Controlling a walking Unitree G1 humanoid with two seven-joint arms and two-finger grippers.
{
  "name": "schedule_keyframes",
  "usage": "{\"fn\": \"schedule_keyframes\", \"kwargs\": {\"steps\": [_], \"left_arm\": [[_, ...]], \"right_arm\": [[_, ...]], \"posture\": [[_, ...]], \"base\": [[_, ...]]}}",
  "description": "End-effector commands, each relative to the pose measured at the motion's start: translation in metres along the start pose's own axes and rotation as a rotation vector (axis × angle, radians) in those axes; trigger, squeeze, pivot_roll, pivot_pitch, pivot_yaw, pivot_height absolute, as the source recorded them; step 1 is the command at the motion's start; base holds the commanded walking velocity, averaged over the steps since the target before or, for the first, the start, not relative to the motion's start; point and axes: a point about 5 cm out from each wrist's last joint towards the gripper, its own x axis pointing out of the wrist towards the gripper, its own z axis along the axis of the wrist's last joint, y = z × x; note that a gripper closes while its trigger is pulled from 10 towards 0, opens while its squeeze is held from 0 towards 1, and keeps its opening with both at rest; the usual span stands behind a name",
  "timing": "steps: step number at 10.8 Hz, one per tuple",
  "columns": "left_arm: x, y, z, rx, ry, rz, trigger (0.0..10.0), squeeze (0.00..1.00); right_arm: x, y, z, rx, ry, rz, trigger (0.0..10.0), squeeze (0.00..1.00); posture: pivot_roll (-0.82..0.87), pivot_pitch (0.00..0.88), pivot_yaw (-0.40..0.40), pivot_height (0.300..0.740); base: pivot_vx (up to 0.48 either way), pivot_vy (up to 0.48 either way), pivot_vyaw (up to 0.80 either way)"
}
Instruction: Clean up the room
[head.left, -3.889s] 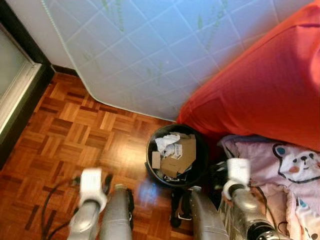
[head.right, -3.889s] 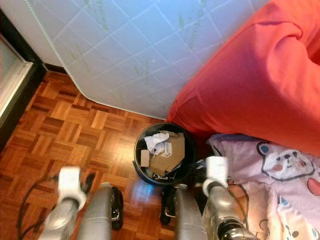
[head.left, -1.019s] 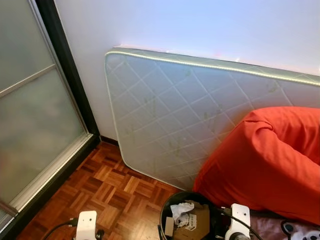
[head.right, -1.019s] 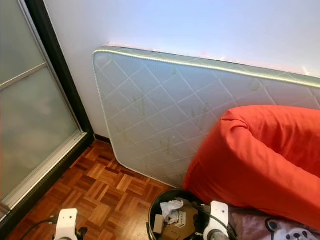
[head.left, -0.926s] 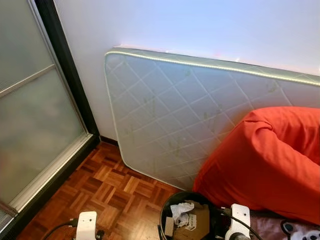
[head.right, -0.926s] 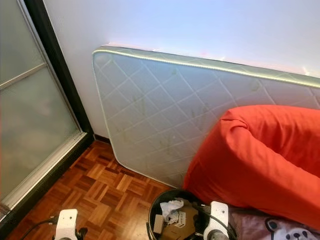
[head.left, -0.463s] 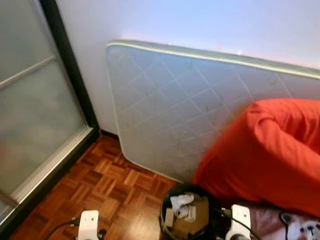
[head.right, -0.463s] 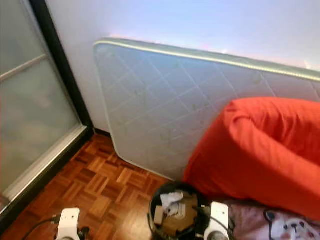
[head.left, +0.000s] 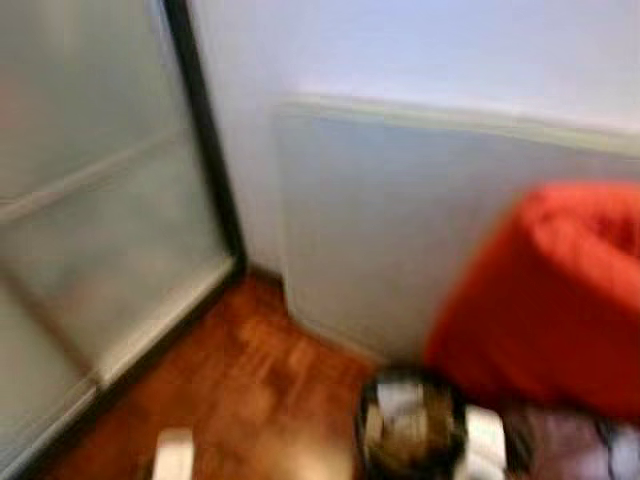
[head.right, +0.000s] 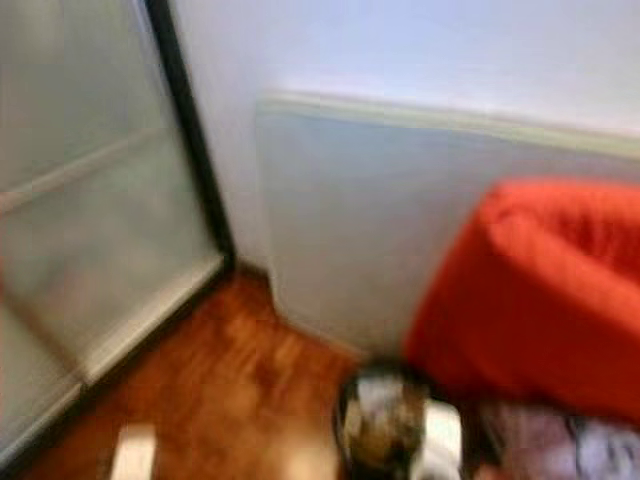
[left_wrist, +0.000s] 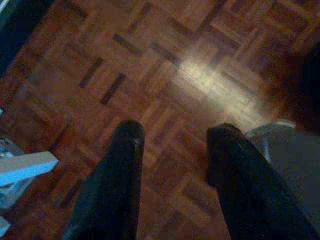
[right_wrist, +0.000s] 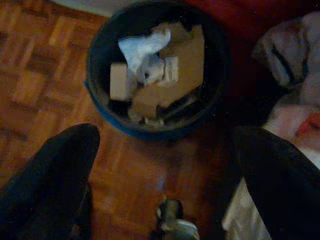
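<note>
Both grippers hang low and empty beside the trash bin (right_wrist: 155, 75): the right gripper (right_wrist: 165, 165) just short of it with jaws spread wide, the left gripper (left_wrist: 175, 150) over bare parquet floor (left_wrist: 200, 75), jaws apart. The head view has swung left and blurred since a moment ago, probably meaning the robot is turning to seek more clutter. Behind the bin lean the mattress (head.left: 400, 220) and red cushion (head.left: 560, 290).
</note>
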Motion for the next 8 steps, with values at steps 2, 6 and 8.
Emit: {"fn": "schedule_keyframes", "kwargs": {"steps": [2,6,8], "left_arm": [[0.002,-0.0031,0.0102,0.006,-0.032,-0.009,10.0,0.0],[0.0021,-0.0058,0.0083,-0.011,-0.015,-0.013,10.0,0.0],[0.0018,-0.0048,0.0069,0.008,-0.01,-0.011,10.0,0.0]], "right_arm": [[0.0002,-0.0006,0.0011,0.004,0.001,-0.001,10.0,0.0],[0.0001,-0.0018,0.0006,0.004,0.004,-0.006,10.0,0.0],[0.0,-0.0007,-0.0006,0.008,0.006,-0.004,10.0,0.0]], "posture": [[0.17,0.008,-0.018,0.74],[0.17,0.014,-0.019,0.74],[0.17,0.018,-0.017,0.74]], "base": [[0.0,0.0,0.0],[0.0,0.36,0.0],[0.0,0.24,0.0]]}}
